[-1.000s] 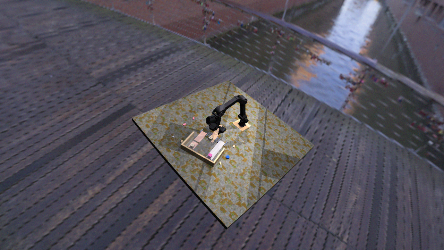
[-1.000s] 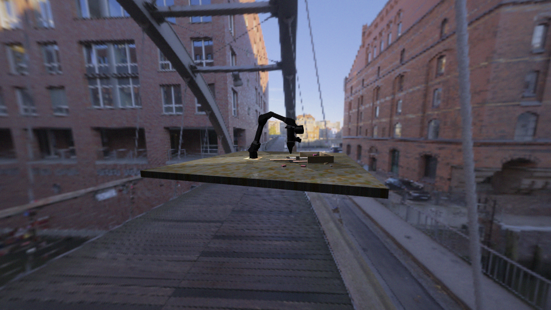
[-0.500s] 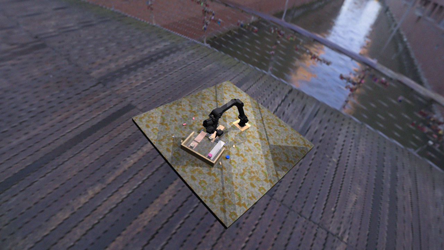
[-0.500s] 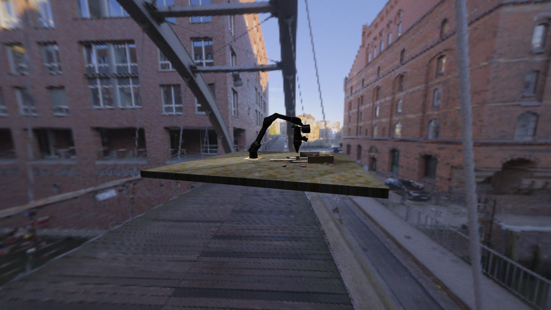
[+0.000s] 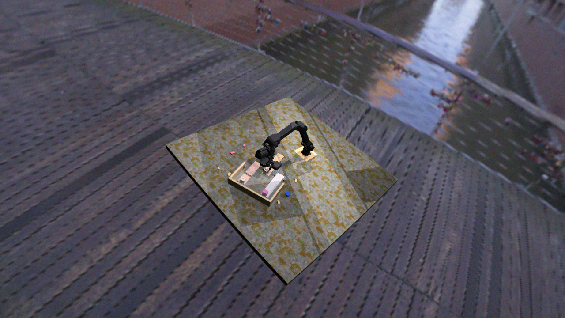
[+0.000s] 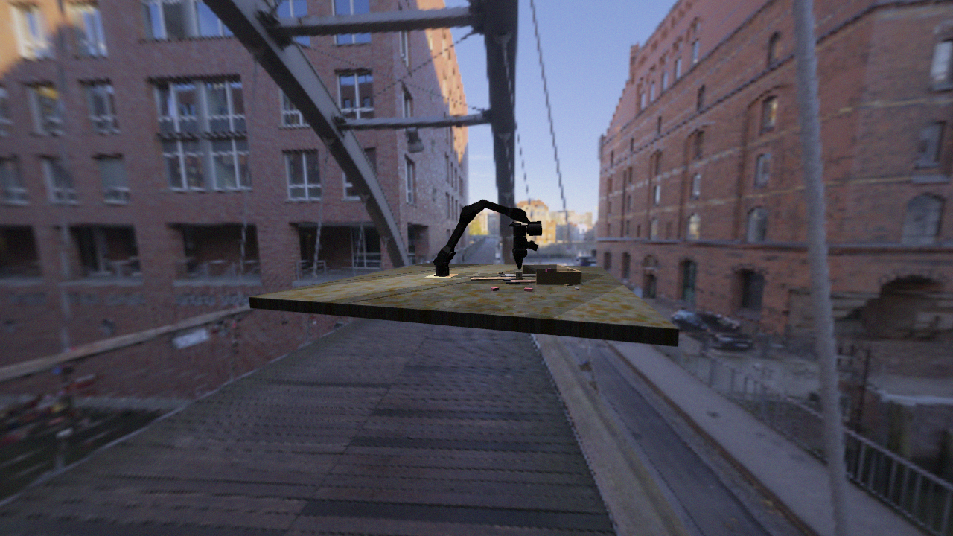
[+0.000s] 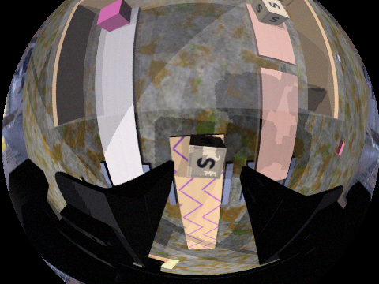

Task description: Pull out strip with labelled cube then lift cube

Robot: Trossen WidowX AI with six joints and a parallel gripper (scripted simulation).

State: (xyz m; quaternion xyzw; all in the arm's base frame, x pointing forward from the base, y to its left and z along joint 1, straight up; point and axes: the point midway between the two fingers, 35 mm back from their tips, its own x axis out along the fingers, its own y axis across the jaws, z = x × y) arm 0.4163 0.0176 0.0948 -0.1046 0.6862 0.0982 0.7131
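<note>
A tan strip with purple zigzags (image 7: 201, 205) (image 5: 278, 157) is in one piece and lies out of the tray. A pale cube labelled S (image 7: 205, 162) (image 6: 519, 274) stands on its far end. My gripper (image 7: 208, 170) (image 6: 519, 268) is open, its fingers on either side of this cube with gaps showing in the wrist view. A pink strip (image 7: 278, 126) (image 5: 252, 168) has a gap from its far piece (image 7: 276, 45), which carries another S cube (image 7: 272, 11) (image 5: 242, 179). A white strip (image 7: 118, 118) (image 5: 275, 183) carries a plain magenta cube (image 7: 112, 16) (image 5: 265, 192).
A wooden three-sided tray (image 5: 248, 191) (image 7: 55, 83) stands around the pink and white strips. Short slate-blue rails (image 7: 227, 181) flank the strips. A blue disc (image 5: 287, 194) and small pink blocks (image 5: 232, 152) (image 6: 528, 289) lie outside the tray.
</note>
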